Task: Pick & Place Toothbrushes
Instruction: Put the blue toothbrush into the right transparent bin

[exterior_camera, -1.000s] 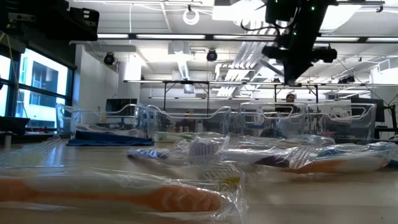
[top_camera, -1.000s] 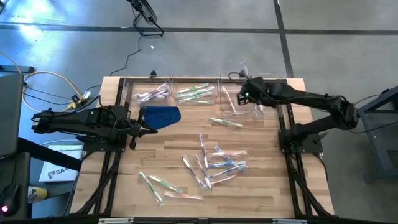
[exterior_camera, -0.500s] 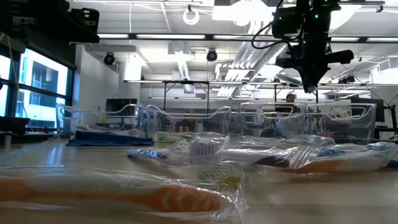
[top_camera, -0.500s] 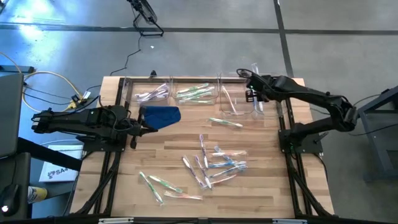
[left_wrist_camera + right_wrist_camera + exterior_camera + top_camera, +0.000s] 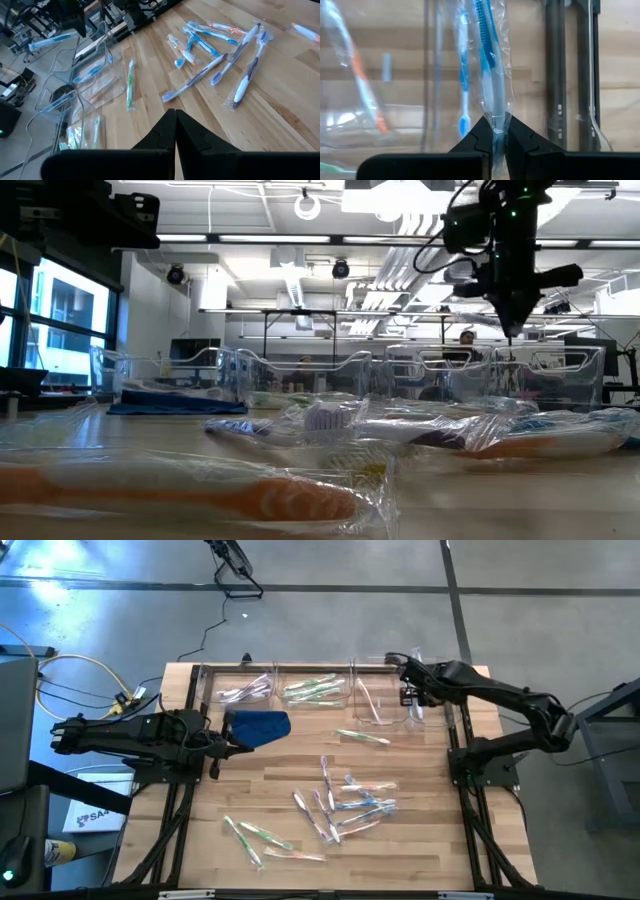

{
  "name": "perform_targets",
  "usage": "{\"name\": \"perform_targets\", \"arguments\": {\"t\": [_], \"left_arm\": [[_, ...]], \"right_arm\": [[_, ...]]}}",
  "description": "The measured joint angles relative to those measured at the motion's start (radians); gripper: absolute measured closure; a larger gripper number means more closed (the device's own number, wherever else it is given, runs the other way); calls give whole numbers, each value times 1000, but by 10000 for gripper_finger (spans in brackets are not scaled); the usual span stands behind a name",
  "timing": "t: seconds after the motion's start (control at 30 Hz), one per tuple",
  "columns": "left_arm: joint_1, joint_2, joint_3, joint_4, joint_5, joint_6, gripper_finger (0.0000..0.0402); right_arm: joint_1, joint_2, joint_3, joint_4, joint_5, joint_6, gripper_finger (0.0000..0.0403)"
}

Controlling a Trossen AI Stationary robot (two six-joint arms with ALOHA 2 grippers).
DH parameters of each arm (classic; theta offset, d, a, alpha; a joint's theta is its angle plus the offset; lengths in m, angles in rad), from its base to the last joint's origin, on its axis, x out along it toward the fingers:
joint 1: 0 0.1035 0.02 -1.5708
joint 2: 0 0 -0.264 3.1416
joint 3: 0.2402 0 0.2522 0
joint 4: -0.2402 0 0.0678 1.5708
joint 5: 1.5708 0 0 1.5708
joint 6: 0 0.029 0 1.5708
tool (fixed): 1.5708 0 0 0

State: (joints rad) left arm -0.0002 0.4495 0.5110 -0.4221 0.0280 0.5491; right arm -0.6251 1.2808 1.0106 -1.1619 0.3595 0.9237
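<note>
1. Between the right tool's (image 5: 495, 131) dark fingers (image 5: 478, 136) a wrapped blue toothbrush (image 5: 488, 60) is pinched by the end of its clear sleeve, so the brush hangs away from the tool and can drop free once the grip loosens.
2. That tool (image 5: 409, 692) hovers over the rightmost clear bin (image 5: 392, 712) at the far edge of the desk (image 5: 400, 850), above the bin's opening, not down inside it; from this I judge the step to be the release into the bin.
3. Through the bin's clear wall the right wrist view shows another blue toothbrush (image 5: 464, 95) already lying below, and an orange-handled one (image 5: 362, 82) in the next bin to the left, which suggests this bin takes the brushes being cleared.
4. Neighbouring bins along the same edge hold green-handled brushes (image 5: 313, 689) and pale ones (image 5: 245, 692), so the sorting may go by colour, though I cannot be sure.
5. One green brush (image 5: 362, 736) lies alone just in front of the bins; a loose cluster of wrapped brushes (image 5: 345, 802) lies mid-desk, and a few more (image 5: 255, 837) lie near the front-left corner, all still to be moved.
6. Beside the blue cloth (image 5: 258, 724) the left tool (image 5: 243, 748) waits with its fingers pressed together and empty, clear of the right arm's path.
</note>
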Motion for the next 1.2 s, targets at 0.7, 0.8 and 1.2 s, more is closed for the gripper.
{"name": "perform_targets", "arguments": {"t": [0.7,0.8,1.2], "left_arm": [[0,0,0,0,0,0,400],[0,0,0,0,0,0,400],[0,0,0,-8,0,0,400]], "right_arm": [[-66,3,-49,-12,-49,49,387],[-71,3,-49,-13,-49,49,387],[-71,3,-147,16,-56,68,387]]}}
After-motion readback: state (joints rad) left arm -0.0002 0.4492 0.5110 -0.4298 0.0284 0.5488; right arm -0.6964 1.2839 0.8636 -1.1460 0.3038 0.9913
